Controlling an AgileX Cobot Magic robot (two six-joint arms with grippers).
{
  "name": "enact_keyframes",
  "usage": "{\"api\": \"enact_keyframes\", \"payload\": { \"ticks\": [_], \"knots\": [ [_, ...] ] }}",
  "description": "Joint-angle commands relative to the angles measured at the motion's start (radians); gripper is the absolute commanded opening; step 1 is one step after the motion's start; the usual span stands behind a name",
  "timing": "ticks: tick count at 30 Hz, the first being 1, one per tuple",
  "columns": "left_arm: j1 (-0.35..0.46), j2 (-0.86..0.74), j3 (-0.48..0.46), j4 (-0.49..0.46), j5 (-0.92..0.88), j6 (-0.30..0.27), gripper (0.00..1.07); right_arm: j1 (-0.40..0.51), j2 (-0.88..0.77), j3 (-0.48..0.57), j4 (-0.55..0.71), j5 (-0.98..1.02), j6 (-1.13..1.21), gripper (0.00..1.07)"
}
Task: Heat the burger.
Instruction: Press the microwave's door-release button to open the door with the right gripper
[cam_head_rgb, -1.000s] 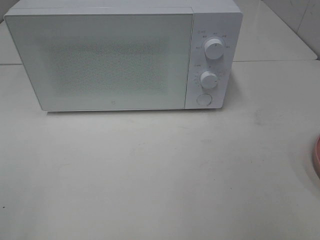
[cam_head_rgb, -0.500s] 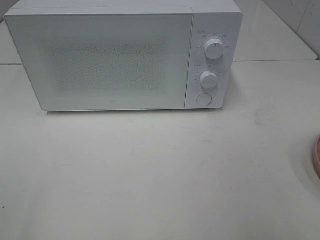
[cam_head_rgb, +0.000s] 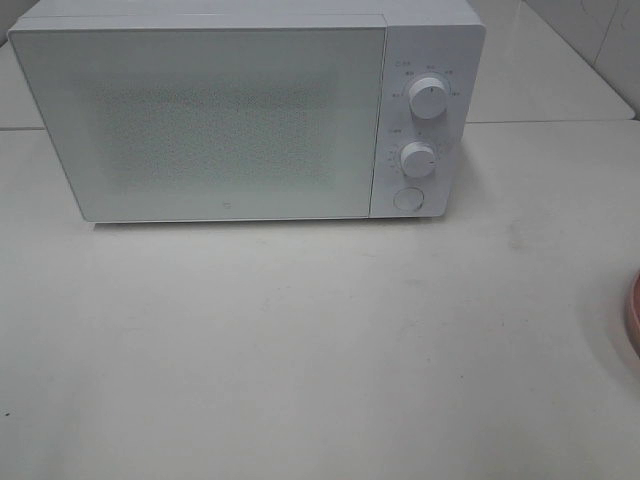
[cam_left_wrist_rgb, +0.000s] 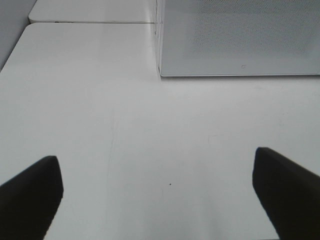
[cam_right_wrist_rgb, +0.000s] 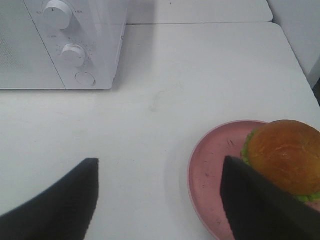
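- Since the microwave (cam_head_rgb: 245, 110) door is shut and nothing has been lifted, I judge the task barely begun
- The burger (cam_right_wrist_rgb: 285, 156) sits on a pink plate (cam_right_wrist_rgb: 215, 165) on the table (cam_head_rgb: 320, 350), well apart from the microwave and off towards its knob side; the high view catches only the plate's rim at its right edge
- The left gripper (cam_left_wrist_rgb: 157, 192) hangs over bare table near the microwave's front corner away from the knobs (cam_head_rgb: 428, 97), jaws spread wide, holding nothing
- The right gripper (cam_right_wrist_rgb: 160, 205) hovers by the plate, jaws apart with table and part of the plate's rim between them; one finger covers part of plate and burger in its wrist view, and I cannot tell whether it touches either
- Left to do, by my reckoning: open the door, put the burger inside, shut the door, set the knobs
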Motion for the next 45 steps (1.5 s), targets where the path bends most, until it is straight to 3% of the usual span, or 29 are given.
{"api": "enact_keyframes", "payload": {
  "ticks": [1,28,35,45],
  "knots": [
    [-0.001,-0.025,0.001,-0.005,-0.005,-0.004,0.98,-0.005,0.029,-0.006,0.007,-0.044,0.003,0.67],
    [-0.001,-0.025,0.001,-0.005,-0.005,-0.004,0.98,-0.005,0.368,-0.006,0.028,-0.349,0.004,0.67],
    [-0.001,-0.025,0.001,-0.005,-0.005,-0.004,0.98,-0.005,0.461,-0.001,0.026,-0.505,0.004,0.67],
    [-0.001,-0.025,0.001,-0.005,-0.005,-0.004,0.98,-0.005,0.524,0.171,0.026,-0.920,0.003,0.67]
  ]
}}
